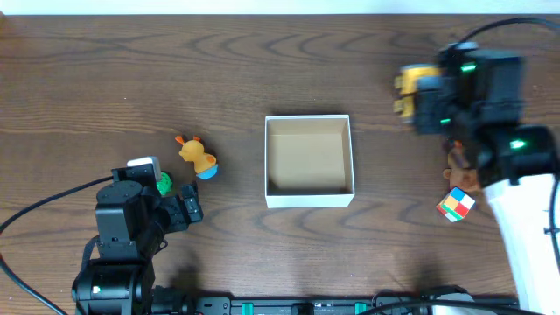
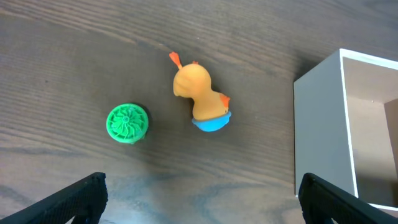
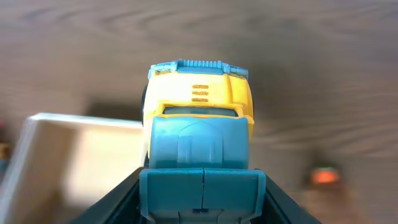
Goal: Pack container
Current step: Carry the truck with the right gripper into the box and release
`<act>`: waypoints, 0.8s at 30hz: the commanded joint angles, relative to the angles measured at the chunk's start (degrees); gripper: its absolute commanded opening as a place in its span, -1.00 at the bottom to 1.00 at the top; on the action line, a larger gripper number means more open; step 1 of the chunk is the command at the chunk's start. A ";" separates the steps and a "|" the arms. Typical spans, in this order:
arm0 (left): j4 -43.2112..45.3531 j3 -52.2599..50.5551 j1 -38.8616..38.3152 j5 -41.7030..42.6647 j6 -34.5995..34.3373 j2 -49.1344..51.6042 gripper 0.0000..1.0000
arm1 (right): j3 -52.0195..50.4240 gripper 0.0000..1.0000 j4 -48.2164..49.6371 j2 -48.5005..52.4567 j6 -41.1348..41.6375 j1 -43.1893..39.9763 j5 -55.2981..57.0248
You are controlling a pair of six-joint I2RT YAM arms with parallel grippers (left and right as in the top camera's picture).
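The container is a white-walled square box with a brown inside, at the table's middle; it holds nothing. My right gripper is shut on a yellow and blue toy truck and holds it above the table, right of the container's far right corner; the truck also shows in the overhead view. The container's corner shows under it in the right wrist view. My left gripper is open and empty, near the orange duck toy and the green round toy, left of the container.
A brown toy and a multicoloured cube lie at the right, partly under the right arm. The duck and the green toy lie left of the container. Cables run along the front edge.
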 commanded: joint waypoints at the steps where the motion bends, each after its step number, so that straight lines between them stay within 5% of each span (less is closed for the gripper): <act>1: -0.11 1.42 0.15 0.76 -0.28 0.07 0.96 | 0.63 -0.97 -1.31 0.57 13.29 7.91 3.02; 11: -0.11 1.42 0.13 0.76 -0.28 0.07 0.96 | 0.61 -0.97 -7.08 9.77 25.70 20.17 10.91; 24: -1.07 1.42 0.15 0.76 -0.28 0.07 0.96 | 0.61 -0.97 -1.95 22.49 23.37 20.74 8.04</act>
